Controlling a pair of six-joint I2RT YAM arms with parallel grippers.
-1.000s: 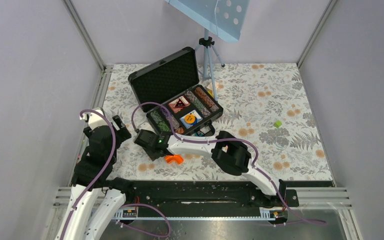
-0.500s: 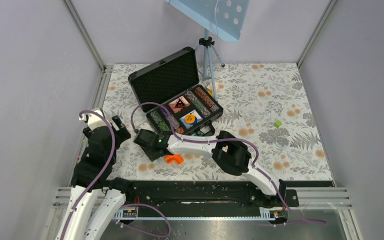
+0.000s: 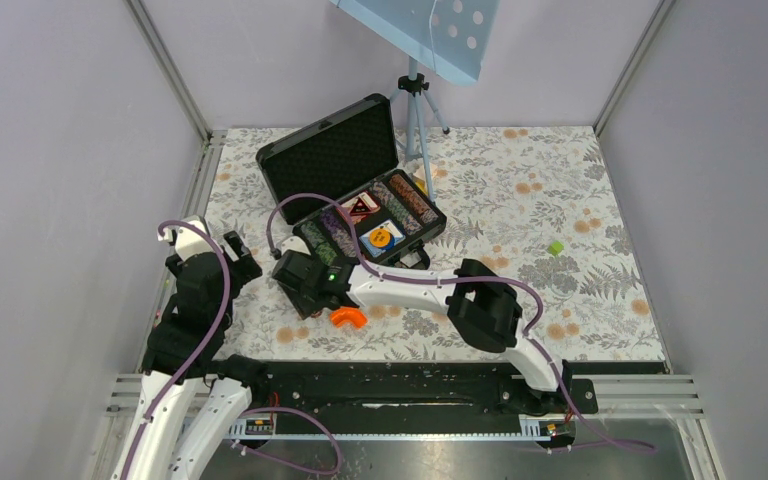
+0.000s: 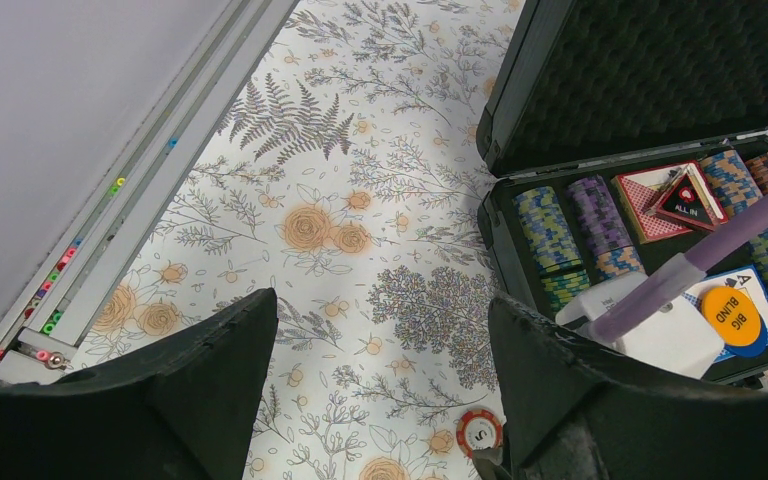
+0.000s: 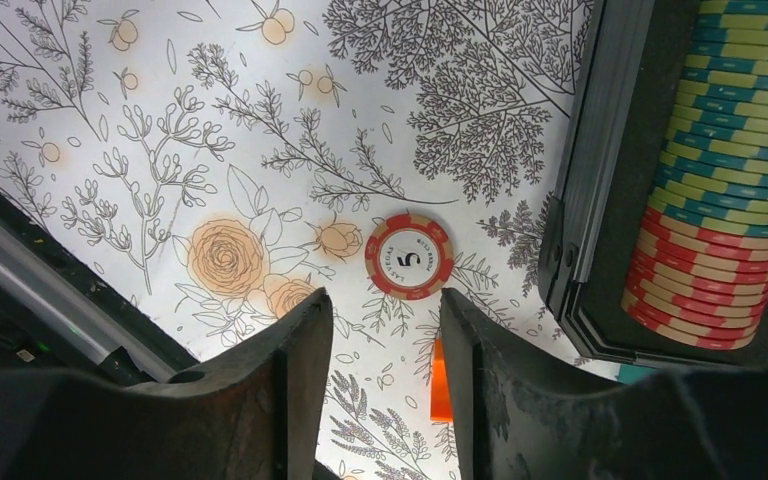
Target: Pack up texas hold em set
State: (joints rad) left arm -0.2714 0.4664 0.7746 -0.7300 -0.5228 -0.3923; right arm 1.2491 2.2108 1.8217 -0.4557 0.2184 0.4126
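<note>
The black briefcase [image 3: 332,160] of the texas hold em set stands open at the table's back left, lid upright. Its tray [image 4: 491,222] holds rows of striped chips [image 5: 730,180], a red deck and a blue deck with an orange button. One loose red chip [image 5: 409,256] marked 5 lies flat on the table by the case's front left corner. My right gripper [image 5: 385,297] hangs over the table just short of that chip, open, nothing between its fingers. My left gripper [image 4: 382,300] is open and empty further left, the same red chip [image 4: 480,432] by its right finger.
An orange curved plastic piece [image 3: 347,318] lies just near of the right gripper, and it also shows behind my right finger [image 5: 438,385]. A small green block [image 3: 556,247] sits at the right. A tripod [image 3: 415,110] stands behind the case. Metal rails run along the table's left edge [image 4: 110,230].
The right arm has risen slightly. The left arm has not moved.
</note>
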